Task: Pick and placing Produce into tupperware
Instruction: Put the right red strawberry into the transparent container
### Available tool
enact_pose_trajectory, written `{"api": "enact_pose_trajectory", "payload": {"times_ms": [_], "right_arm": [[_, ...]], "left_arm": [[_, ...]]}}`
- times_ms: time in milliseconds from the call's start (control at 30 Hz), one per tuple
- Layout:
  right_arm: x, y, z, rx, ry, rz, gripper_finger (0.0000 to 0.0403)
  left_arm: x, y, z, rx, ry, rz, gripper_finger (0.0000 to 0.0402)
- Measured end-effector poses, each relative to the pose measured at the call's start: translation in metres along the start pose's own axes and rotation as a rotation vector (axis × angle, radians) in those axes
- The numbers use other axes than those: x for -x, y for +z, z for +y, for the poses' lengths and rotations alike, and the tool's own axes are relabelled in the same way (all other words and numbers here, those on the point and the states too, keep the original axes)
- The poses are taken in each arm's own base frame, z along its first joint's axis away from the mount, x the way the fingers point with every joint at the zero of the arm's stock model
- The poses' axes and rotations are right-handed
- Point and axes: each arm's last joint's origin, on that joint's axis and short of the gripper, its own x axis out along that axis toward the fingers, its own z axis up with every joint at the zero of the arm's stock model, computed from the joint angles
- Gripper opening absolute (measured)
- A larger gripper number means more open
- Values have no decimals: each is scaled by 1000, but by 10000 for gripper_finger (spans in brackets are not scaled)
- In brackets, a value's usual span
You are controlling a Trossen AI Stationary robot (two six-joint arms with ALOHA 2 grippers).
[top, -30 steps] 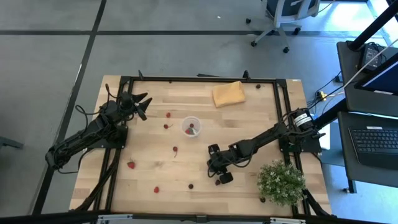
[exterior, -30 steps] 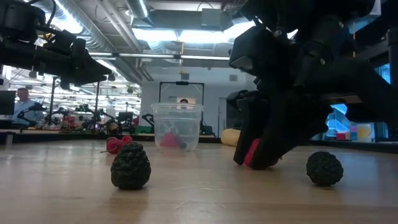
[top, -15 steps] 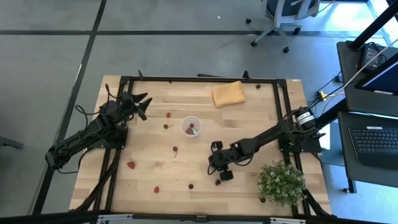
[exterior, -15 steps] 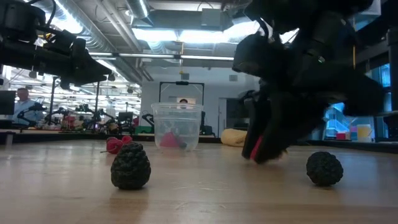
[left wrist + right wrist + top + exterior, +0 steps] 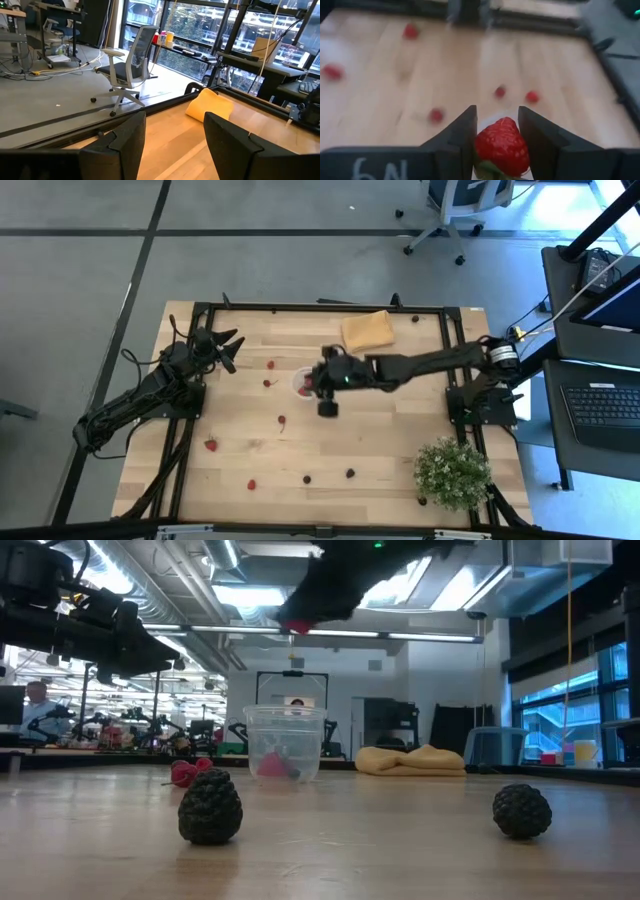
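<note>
This is a robotics lab or workshop. Exposed ceiling ducts (image 5: 150, 590), workbenches (image 5: 110, 745) cluttered with equipment, rolling office chairs (image 5: 127, 65) and a laptop (image 5: 605, 405) surround the framed wooden table (image 5: 250, 450).

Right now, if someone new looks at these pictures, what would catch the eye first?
Probably the bright red strawberry clamped between the jaws of the right gripper, which hangs above the translucent cup near the table's middle. Next, the dark berries lying loose on the wooden table, and the left gripper waiting open at the far left.
</note>
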Motion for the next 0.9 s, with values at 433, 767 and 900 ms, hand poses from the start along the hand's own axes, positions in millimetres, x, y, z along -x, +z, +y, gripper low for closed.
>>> {"api": "enact_pose_trajectory", "payload": {"times_ms": [433,767,900], "right_arm": [[-46,-24,-27,-71,0,9,133],[-72,-50,-21,-94,34,110,133],[-77,-58,-20,-91,37,147,133]], "left_arm": [[0,0,0,-5,0,0,193],[0,0,0,-8,0,0,193],[0,0,0,-8,0,0,193]]}}
